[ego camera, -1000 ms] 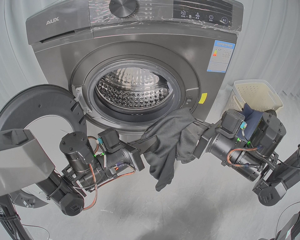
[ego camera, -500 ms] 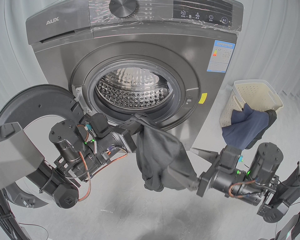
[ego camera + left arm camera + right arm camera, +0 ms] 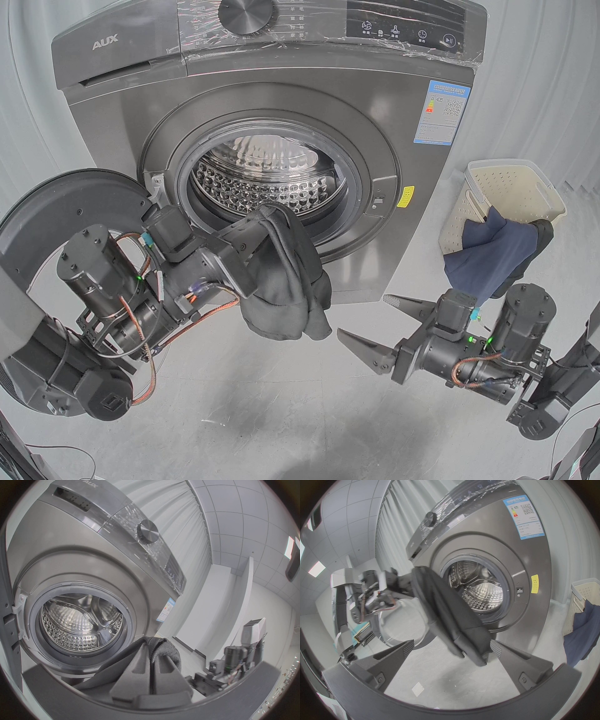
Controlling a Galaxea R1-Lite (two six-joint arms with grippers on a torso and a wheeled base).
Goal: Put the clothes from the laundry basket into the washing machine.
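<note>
The left tool is clamped together on one end of a dark grey garment. The pinched end sits at the tool's tip, folded over it like a cap, and the rest hangs straight down below and just to the right of the tool. The garment's long axis runs up and down, with its bunched lower end pointing at the floor and hanging free above it. The gripped top end is level with the lower rim of the washing machine opening, in front of the shiny drum. The round door stands open on the left.

The right tool is low and to the right, fingers spread apart with nothing between them, pointing left toward the hanging garment but apart from it.

A cream laundry basket stands right of the machine, with a blue garment draped over its front edge.
</note>
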